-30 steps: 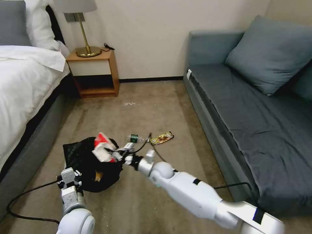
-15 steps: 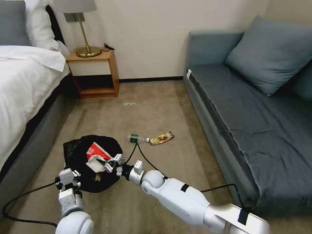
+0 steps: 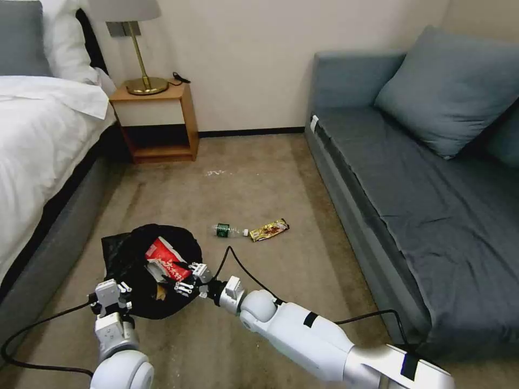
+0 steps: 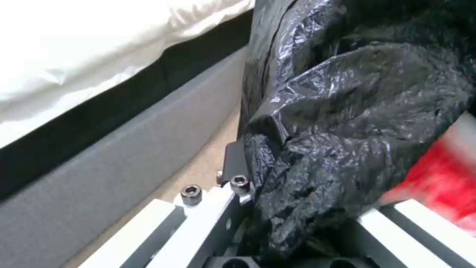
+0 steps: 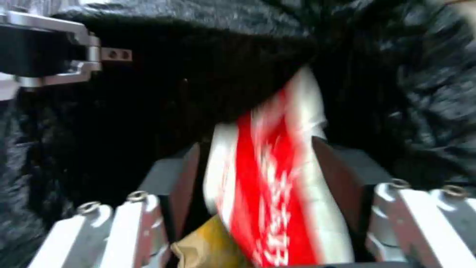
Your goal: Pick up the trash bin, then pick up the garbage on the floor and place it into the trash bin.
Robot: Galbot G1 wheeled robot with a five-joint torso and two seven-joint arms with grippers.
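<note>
Your right gripper [image 3: 186,278] sits at the trash bin [image 3: 130,256] mouth, jaws released around the red-and-white wrapper [image 3: 165,260] (white lettering, unreadable). Left gripper [image 3: 111,294] clamps the bin's near rim. Green-labelled bottle [image 3: 227,230] and gold wrapper [image 3: 268,229] lie farther right on the floor.

The right arm reaches forward and across toward the robot's left, wrist nearly level, putting the right gripper [image 3: 186,276] over the mouth of the trash bin [image 3: 121,254]. Its jaws stand parted, with a red-and-white wrapper [image 5: 277,175] lying loosely between them. The left arm is bent low at the bin's near side, wrist nearly level, and the left gripper [image 3: 111,294] is clamped on the bin's bag-covered rim, one finger [image 4: 237,167] pressed against the black plastic.
</note>
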